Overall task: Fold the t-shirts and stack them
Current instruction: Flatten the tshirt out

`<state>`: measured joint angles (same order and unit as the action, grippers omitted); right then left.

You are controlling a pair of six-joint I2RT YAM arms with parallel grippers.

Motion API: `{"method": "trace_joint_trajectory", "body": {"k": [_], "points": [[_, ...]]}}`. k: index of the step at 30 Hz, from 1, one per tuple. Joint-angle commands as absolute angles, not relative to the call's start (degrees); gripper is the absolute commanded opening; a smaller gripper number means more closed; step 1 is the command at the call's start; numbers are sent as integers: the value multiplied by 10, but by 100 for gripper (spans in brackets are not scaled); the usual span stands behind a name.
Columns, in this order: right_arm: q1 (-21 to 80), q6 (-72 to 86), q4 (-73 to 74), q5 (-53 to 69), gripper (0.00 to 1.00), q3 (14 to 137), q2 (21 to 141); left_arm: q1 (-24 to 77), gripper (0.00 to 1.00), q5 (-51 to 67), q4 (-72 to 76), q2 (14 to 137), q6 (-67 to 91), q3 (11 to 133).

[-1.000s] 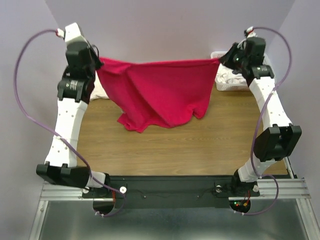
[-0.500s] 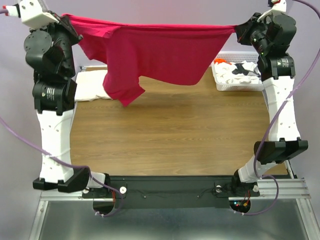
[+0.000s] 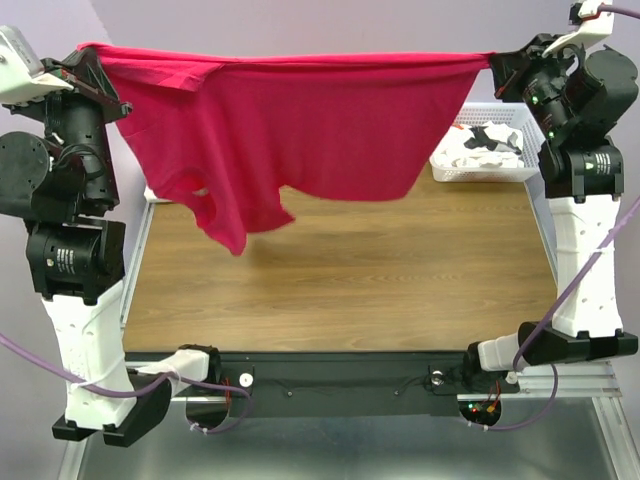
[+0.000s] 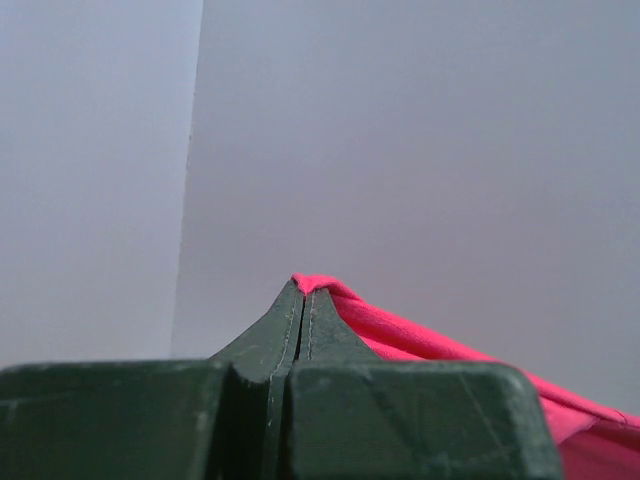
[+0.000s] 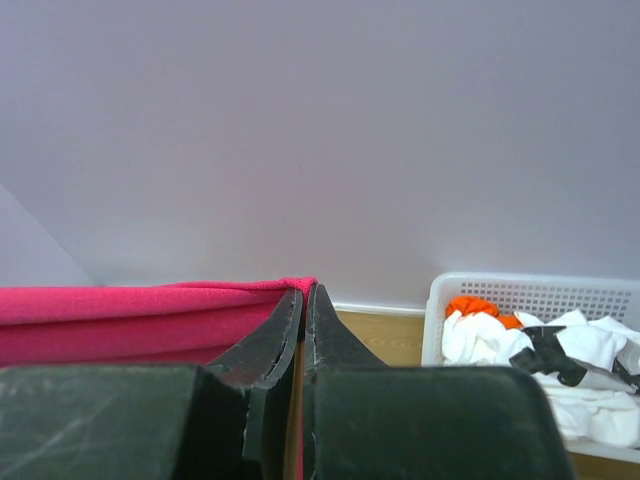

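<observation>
White plastic lattice basket holds crumpled white, black-printed and orange t-shirts. Raised high, my left hand and right hand each pinch the bright magenta-red t-shirt, taut between them.

Stretched shirt screens the far table

Between the left pincer and right pincer, we see the red t-shirt hide the far edge of the table; beneath the right pincer, the basket is part-covered, the print on its shirts too small to read.
</observation>
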<state>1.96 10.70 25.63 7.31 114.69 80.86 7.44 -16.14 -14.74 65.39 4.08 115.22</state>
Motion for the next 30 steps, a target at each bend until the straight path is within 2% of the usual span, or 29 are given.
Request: {"method": "trace_joint_trajectory", "body": {"k": [1, 16, 25, 30], "points": [[7, 92, 238, 41, 1, 1161, 819, 67, 0, -200, -90, 658, 13, 1169], [8, 111, 207, 79, 1, 1219, 946, 67, 0, -169, -70, 793, 4, 1200], [7, 108, 133, 52, 1, 1295, 1026, 66, 0, -106, -30, 919, 11, 1352], [7, 84, 109, 27, 1, 1326, 1043, 66, 0, -77, 25, 928, 14, 1355]]}}
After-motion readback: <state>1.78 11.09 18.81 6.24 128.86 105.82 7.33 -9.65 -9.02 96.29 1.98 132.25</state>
